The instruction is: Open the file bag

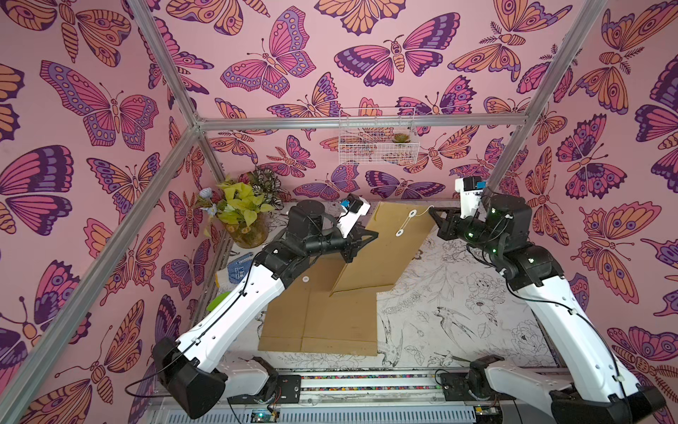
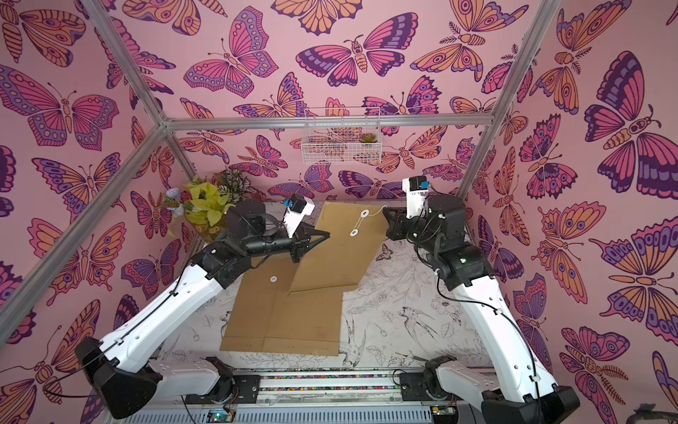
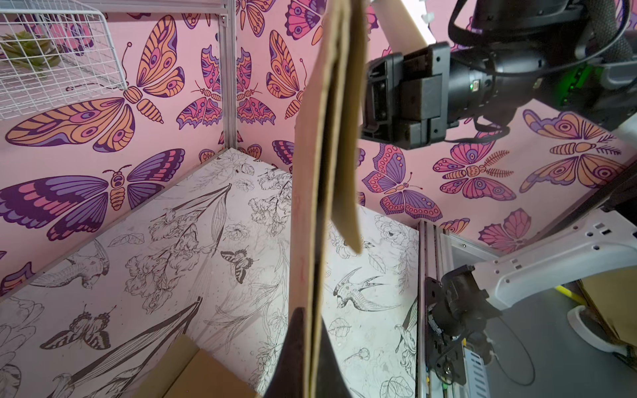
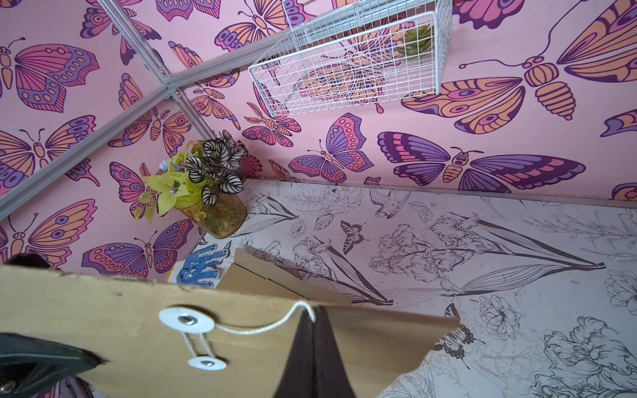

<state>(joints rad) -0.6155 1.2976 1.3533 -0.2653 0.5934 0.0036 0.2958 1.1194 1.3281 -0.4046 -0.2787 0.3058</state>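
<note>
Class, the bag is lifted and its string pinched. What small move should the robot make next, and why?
Probably the right gripper should circle the string around the far disc to unwind it: string loops between that and the near disc keep the bag tied, while the left gripper steadies its edge.

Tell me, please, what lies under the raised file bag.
A second file bag lies flat on the table, partly hidden beneath the raised file bag; anything else there is covered.
</note>
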